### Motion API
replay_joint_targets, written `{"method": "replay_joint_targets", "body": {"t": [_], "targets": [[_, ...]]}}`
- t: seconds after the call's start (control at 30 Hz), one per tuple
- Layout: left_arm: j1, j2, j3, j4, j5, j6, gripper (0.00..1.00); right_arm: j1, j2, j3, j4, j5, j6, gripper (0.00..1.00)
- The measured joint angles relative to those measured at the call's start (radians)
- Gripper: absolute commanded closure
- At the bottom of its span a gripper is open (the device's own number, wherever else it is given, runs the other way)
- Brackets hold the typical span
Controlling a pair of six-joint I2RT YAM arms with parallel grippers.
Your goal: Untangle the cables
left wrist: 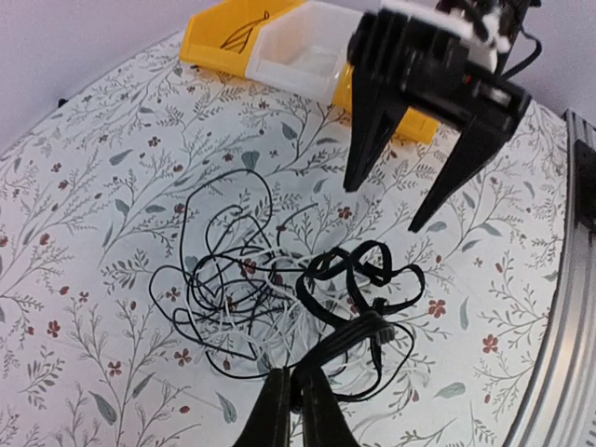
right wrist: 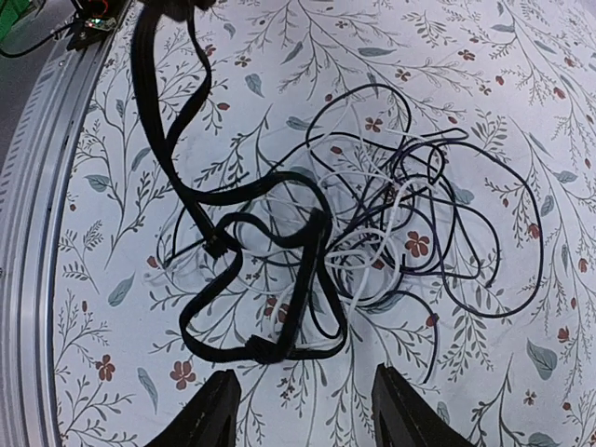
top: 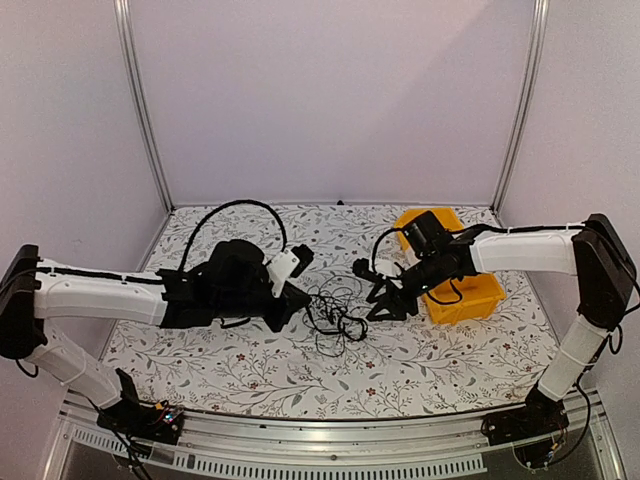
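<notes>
Narrowed to a slit, the left end effector (left wrist: 296,382) pinches a flat black cable (left wrist: 346,337) between its fingers. From that grip the band runs away from the left wrist camera and folds into wide loops on the near-right side of the heap. In the right wrist view the same band climbs to the top left corner and leaves the picture, so the grip itself is cut off there. The right end effector (right wrist: 305,377) hangs half open, holding nothing, with its fingertips just short of the heap's near edge. The left wrist view shows both of its dark fingers pointing down at the counter (top: 250,370), apart from the cords. The cables (top: 335,312) lie in one knot on the floral counter between the two end effectors. The knot's long axis runs roughly from one arm to the other, and thin black loops fan out toward the back. White strands thread through the middle of the knot, and where any of them starts or ends cannot be made out. From above, the heap is too small to tell single cords apart, and the left arm's closed fingers show as a dark wedge pointing at it. A yellow bin (top: 470,300) sits behind the right end effector, partly hidden by that arm. A thin dark strand shows inside the bin in the left wrist view, too small to identify.
</notes>
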Motion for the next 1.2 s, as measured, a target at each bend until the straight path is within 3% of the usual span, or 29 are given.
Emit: {"method": "replay_joint_targets", "body": {"t": [0.17, 0.47, 0.8, 1.2], "targets": [[0.0, -0.129, 0.053, 0.003, -0.011, 0.0, 1.0, 0.034, 0.015, 0.071, -0.018, 0.0, 0.023, 0.47], [-0.003, -0.201, 0.151, -0.038, -0.081, 0.032, 1.0, 0.036, 0.017, 0.181, -0.003, -0.005, 0.043, 0.41], [-0.005, -0.27, 0.301, -0.035, -0.116, 0.08, 1.0, 0.036, 0.018, 0.211, -0.011, -0.121, 0.089, 0.35], [-0.005, -0.249, 0.294, -0.009, -0.158, 0.116, 1.0, 0.036, -0.028, 0.479, -0.098, -0.161, 0.084, 0.29]]}}
